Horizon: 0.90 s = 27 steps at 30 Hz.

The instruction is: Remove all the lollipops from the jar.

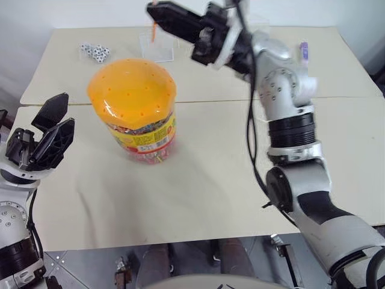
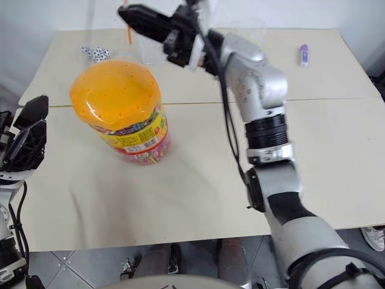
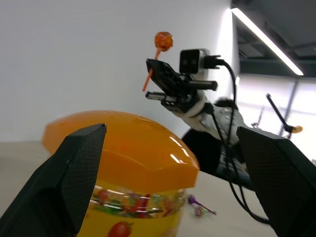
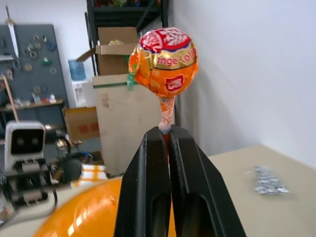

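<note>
The jar (image 1: pixel 133 99) stands upright at the middle left of the table, a clear cylinder with a domed orange lid and a yellow-red label band. Colourful wrapped sweets show through its wall. My right gripper (image 1: pixel 154 9) is raised above and behind the jar, shut on the stick of an orange lollipop (image 4: pixel 164 60) whose head stands above the fingertips (image 4: pixel 157 134). To the left of the jar my left gripper (image 1: pixel 66 109) is open and apart from it, holding nothing. A small purple glue stick is at the table's far right.
A small clear square tray lies on the far table behind the jar. A cluster of small white pieces (image 1: pixel 95 52) lies to its left. A seam (image 1: pixel 216 101) runs between the two beige tabletops. My right arm (image 1: pixel 289 120) reaches across the right half.
</note>
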Each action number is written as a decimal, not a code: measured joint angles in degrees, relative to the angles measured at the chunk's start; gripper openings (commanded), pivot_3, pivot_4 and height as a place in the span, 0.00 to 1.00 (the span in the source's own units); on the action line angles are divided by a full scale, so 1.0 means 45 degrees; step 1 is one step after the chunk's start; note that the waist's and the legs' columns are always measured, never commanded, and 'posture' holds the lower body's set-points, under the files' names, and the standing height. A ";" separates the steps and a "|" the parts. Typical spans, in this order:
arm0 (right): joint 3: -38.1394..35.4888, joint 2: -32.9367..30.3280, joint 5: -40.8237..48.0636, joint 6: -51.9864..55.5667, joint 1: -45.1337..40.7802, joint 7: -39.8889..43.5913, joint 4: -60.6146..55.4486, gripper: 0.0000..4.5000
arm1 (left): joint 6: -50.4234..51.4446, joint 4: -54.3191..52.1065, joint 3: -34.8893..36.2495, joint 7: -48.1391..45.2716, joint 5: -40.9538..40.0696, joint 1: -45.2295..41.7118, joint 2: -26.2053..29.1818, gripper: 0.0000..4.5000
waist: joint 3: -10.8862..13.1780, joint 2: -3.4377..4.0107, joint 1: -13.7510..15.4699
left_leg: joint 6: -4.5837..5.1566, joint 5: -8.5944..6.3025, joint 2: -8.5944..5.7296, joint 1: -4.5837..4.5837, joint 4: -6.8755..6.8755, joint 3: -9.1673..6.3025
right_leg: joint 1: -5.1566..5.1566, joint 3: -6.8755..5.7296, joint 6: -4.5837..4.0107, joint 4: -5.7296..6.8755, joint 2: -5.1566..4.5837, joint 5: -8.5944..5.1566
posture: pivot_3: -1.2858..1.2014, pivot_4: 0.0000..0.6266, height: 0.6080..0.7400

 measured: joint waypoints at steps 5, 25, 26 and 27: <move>-0.0259 -0.4240 -0.0522 0.1014 0.1449 0.0773 -0.0653 0.01 | 0.0676 -0.0677 -0.0860 -0.1185 -0.0022 0.0137 0.0611 1.00 | 0.0003 0.0002 0.0145 | 0.0000 -0.0001 0.0005 0.0008 -0.0038 0.0029 | -0.0008 0.0006 0.0000 -0.0031 0.0002 -0.0001 | 0.52 0.24 1.00; 0.0909 -0.9731 -0.6216 -0.7209 0.9398 0.2626 0.4335 0.15 | -0.2353 -0.1009 -0.3540 -0.3638 0.4641 0.0530 0.1077 1.00 | 0.0014 0.0028 -0.0026 | 0.0002 0.0027 0.0012 0.0082 -0.0064 0.0160 | -0.0009 0.0092 0.0010 -0.0062 -0.0004 0.0005 | 0.52 0.24 1.00; 0.0883 -0.9727 -0.6157 -0.7209 0.9360 0.2724 0.4411 0.21 | -0.2333 -0.1007 -0.3540 -0.3642 0.4630 0.0532 0.1076 1.00 | 0.0014 0.0028 0.0012 | 0.0001 0.0027 0.0013 0.0073 -0.0065 0.0143 | -0.0008 0.0075 0.0010 -0.0061 -0.0003 0.0005 | 0.52 0.24 1.00; 0.0807 -0.9697 -0.5982 -0.7256 0.9318 0.2858 0.4469 0.29 | -0.2286 -0.1007 -0.3524 -0.3625 0.4602 0.0539 0.1076 1.00 | 0.0015 0.0028 0.0046 | 0.0001 0.0027 0.0014 0.0067 -0.0065 0.0134 | -0.0009 0.0065 0.0010 -0.0062 -0.0003 0.0005 | 0.52 0.24 1.00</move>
